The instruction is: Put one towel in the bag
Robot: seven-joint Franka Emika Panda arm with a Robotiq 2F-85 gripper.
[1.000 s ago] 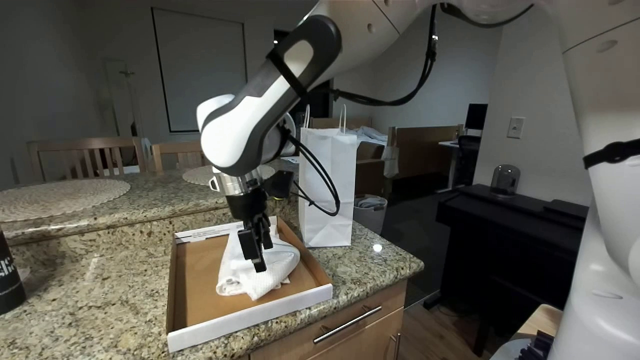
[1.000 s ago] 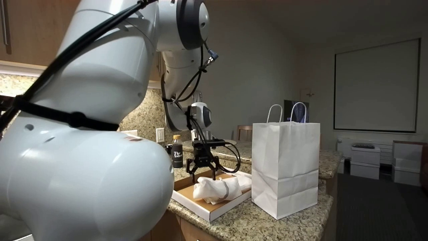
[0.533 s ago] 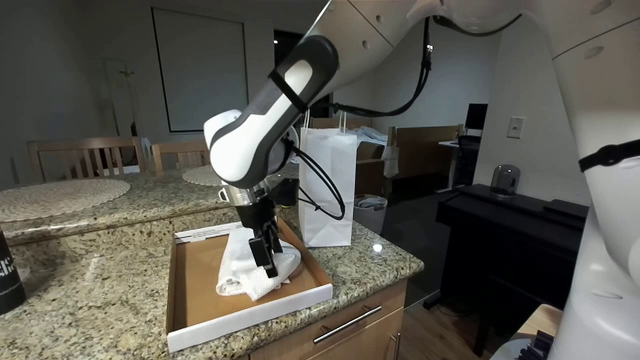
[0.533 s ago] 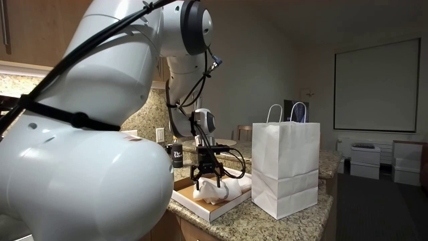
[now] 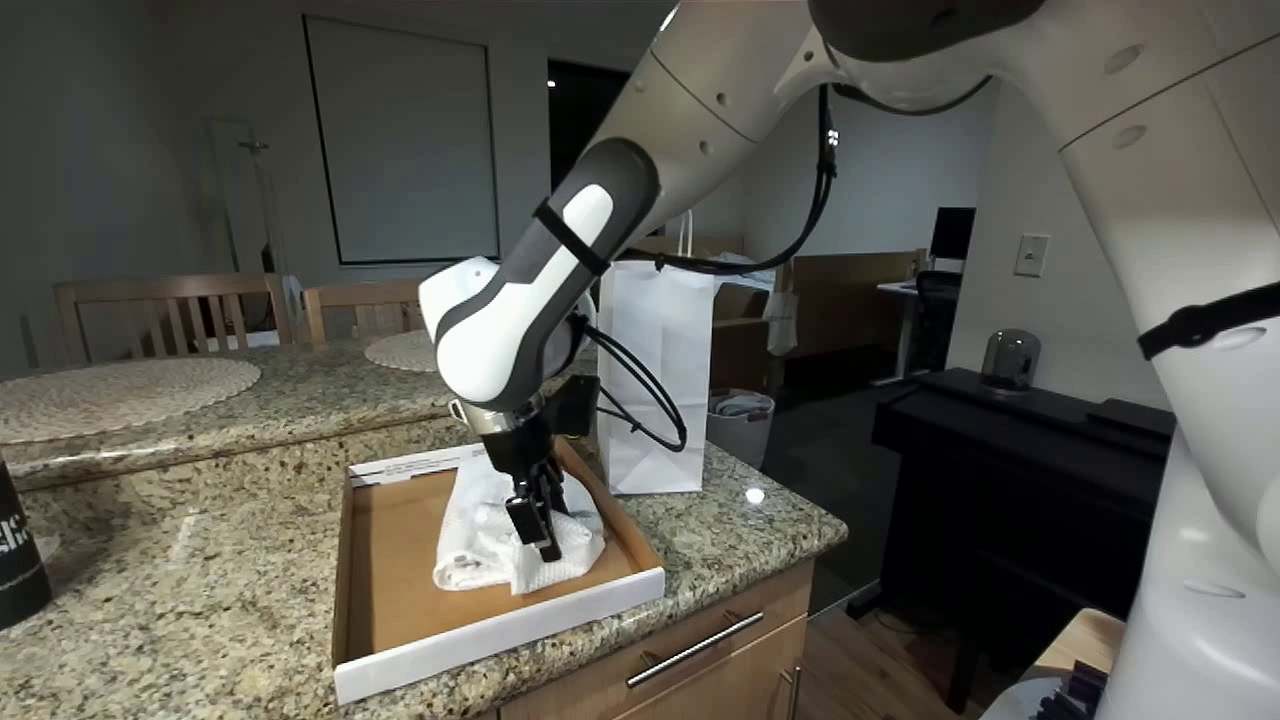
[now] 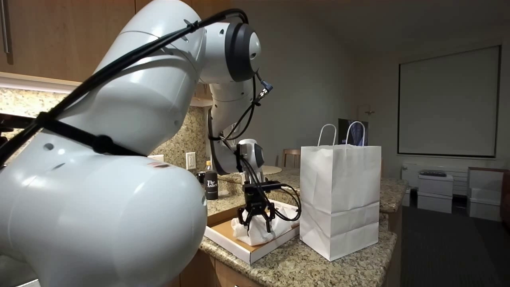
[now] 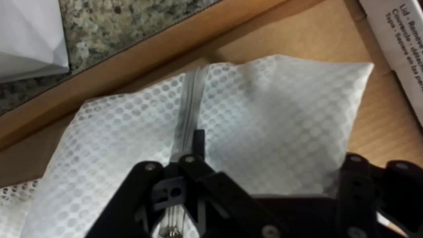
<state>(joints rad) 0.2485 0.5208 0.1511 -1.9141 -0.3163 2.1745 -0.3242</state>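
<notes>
Downward came the black two-fingered gripper [image 6: 258, 231] — jaws spread apart — onto the dimpled white cloth towel [image 7: 257, 132], which lay in the brown cardboard tray [image 5: 390, 560] beside the upright white paper bag [image 6: 340, 201].

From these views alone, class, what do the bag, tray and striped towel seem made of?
Bag: probably paper, matte white, sharply creased.
Tray: likely cardboard, matte brown inside, white outside, thin-walled.
Striped towel: perhaps cloth, matte, dimpled and rumpled; fibre unclear.

The counter [image 5: 200, 600] carries a tray [image 5: 395, 565] beneath the gripper [image 6: 258, 230], a paper bag [image 6: 356, 179] near it and a dark container [image 6: 211, 187] well apart.
</notes>
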